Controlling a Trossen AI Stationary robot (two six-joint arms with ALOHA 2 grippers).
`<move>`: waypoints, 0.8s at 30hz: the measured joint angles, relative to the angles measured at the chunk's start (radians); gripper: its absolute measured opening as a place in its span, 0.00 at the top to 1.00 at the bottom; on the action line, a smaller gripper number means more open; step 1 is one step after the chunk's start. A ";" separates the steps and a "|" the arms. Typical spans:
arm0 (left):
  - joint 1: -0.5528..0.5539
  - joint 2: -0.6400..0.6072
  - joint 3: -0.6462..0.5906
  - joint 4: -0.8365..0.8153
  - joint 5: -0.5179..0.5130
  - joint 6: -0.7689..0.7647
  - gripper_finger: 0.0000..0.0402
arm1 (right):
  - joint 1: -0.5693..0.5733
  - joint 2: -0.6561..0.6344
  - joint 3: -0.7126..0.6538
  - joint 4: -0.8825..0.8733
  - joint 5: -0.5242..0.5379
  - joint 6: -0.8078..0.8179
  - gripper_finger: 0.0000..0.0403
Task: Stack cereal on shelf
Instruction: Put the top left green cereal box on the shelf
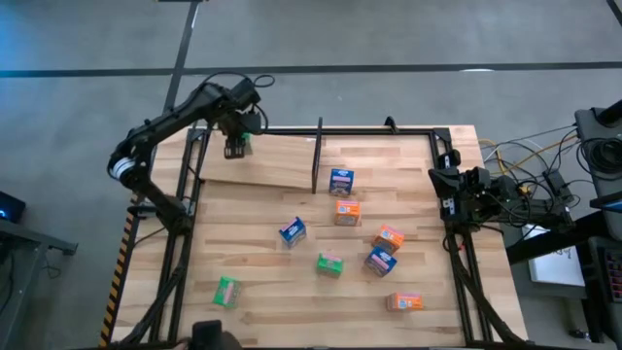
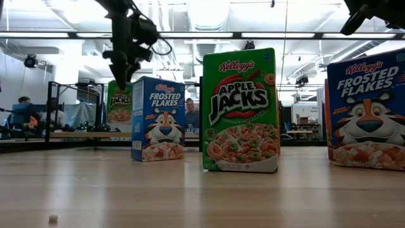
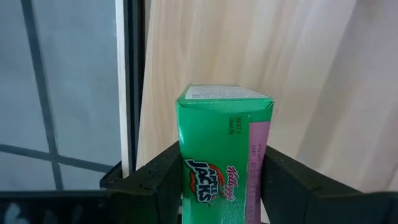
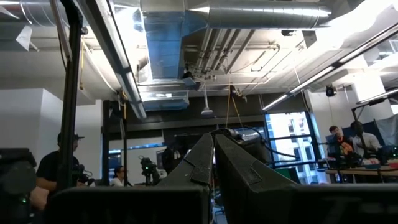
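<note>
My left gripper (image 1: 236, 146) hangs over the far left part of the shelf (image 1: 277, 167), shut on a green cereal box (image 3: 225, 134); the low view shows that box (image 2: 119, 101) under the fingers. The shelf is a light plank panel in a black frame with an upright divider rod (image 1: 317, 156). Several more cereal boxes stand or lie on the tabletop: blue ones (image 1: 341, 181), (image 1: 293, 231), orange ones (image 1: 347, 211), (image 1: 389, 237), green ones (image 1: 329, 263), (image 1: 226, 292). My right gripper (image 4: 213, 142) rests shut at the table's right edge (image 1: 452, 190), pointing up. My left gripper pinches the green box between its two fingers (image 3: 163, 180), one on each of two opposite sides (image 3: 184, 163), at the end nearest the wrist. The fingers point down from above. The box hangs upright below them over the shelf panel (image 3: 298, 74), seemingly clear of it.
The shelf's black frame bar (image 3: 132, 81) runs close beside the held box. In the low view a blue box (image 2: 158, 119), a green box (image 2: 241, 109) and another blue box (image 2: 368, 111) stand near the front. Cables and gear lie beyond the table's right edge (image 1: 544, 194).
</note>
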State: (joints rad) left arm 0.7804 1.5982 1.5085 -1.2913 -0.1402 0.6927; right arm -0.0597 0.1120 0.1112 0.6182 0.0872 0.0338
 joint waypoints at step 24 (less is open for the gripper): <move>0.034 0.053 0.000 0.015 -0.018 -0.002 0.37 | 0.000 0.000 0.000 0.000 0.000 -0.001 0.98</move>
State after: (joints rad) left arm 0.8143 1.6510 1.5085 -1.2761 -0.1581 0.6903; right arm -0.0596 0.1116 0.1111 0.6182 0.0872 0.0330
